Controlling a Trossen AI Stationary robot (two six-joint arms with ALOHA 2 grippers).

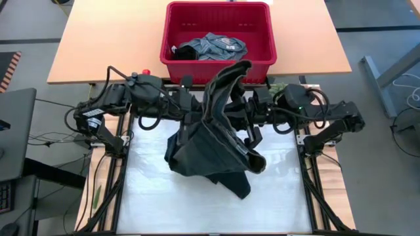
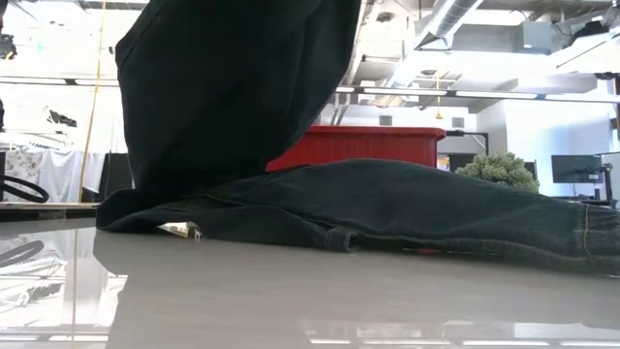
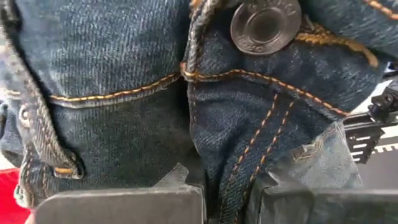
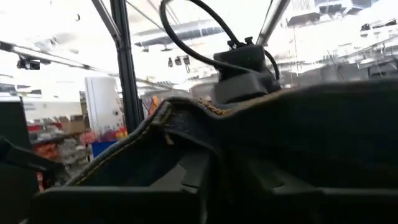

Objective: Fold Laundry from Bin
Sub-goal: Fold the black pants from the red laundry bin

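We judged the jeans (image 1: 213, 141), draped at the mat's twelve o'clock below the bin (image 1: 218, 39), heavy and limp, best held by the waistband, which our left gripper (image 3: 227, 199) pinched shut; whether the right gripper (image 4: 217, 180) had hold we could not tell.

Dark jeans (image 1: 216, 141) hide both grippers' fingertips in high view; bin (image 2: 358, 145) partly blocked.

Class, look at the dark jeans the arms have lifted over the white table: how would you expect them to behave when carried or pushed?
The dark jeans will probably flop: they hang in folds from the left gripper and pool on the white table. Thick denim seams and a metal button suggest they are fairly heavy. Pushed, they would likely bunch up, not slide whole.
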